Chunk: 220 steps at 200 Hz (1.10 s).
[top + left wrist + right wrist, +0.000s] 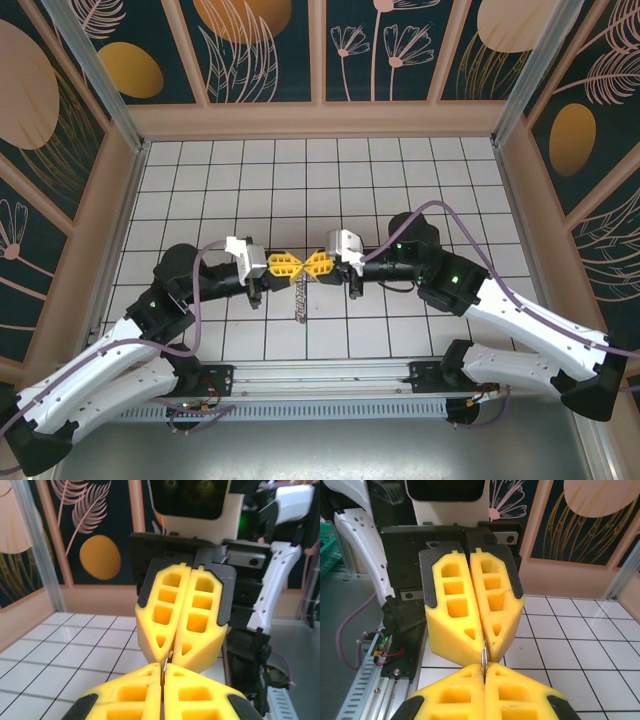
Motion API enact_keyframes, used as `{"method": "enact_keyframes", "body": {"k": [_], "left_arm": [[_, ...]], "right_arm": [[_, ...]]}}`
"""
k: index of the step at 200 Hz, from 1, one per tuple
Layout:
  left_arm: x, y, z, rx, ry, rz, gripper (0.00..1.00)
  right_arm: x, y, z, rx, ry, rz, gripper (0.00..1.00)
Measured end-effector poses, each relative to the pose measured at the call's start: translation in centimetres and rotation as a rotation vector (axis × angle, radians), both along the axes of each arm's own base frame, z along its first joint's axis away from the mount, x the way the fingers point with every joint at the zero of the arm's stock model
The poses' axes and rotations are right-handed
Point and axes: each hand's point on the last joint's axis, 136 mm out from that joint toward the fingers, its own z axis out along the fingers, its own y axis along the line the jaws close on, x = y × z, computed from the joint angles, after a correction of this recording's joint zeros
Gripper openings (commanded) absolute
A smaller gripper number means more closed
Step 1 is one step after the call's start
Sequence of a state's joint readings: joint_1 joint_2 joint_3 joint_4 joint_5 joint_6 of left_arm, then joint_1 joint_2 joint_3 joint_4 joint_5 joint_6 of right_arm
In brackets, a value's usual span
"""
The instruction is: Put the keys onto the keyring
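Pinching tip to tip over mid-table, right gripper [312, 265] clamps tight on the keyring [302, 297], left gripper just opening around it; metal sliver [483, 656] shows between pads [455, 630], rest a dim strip below, hanging or touching tiles [400, 180] unclear.

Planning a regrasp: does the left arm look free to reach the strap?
Probably not yet: left gripper is just opening around the metal ring, right gripper is shut on it; the strap is close by.

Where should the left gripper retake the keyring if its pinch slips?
The thin metal ring, from the left gripper's own side, facing the right gripper. It stands edge-up in line with the shut jaws' seam, so a pinch lands on its flat faces. The strap below looks limp.
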State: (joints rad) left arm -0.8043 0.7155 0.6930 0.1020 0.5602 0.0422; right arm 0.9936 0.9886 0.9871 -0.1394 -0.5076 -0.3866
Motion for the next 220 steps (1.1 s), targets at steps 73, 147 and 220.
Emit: {"method": "enact_keyframes", "body": {"k": [73, 147, 220], "left_arm": [[1.9, 0.4, -3.4, 0.203, 0.041, 0.096, 0.00], [-0.1, 0.8, -2.2, 0.068, -0.003, 0.033, 0.00], [-2.0, 0.7, 0.3, -0.104, -0.029, -0.071, 0.00]], "right_arm": [[1.8, 0.9, -3.2, -0.264, -0.018, -0.113, 0.00], [0.1, 0.8, -2.3, -0.191, -0.013, -0.059, 0.13], [-1.5, 0.5, 0.3, -0.032, 0.010, 0.026, 0.13]]}}
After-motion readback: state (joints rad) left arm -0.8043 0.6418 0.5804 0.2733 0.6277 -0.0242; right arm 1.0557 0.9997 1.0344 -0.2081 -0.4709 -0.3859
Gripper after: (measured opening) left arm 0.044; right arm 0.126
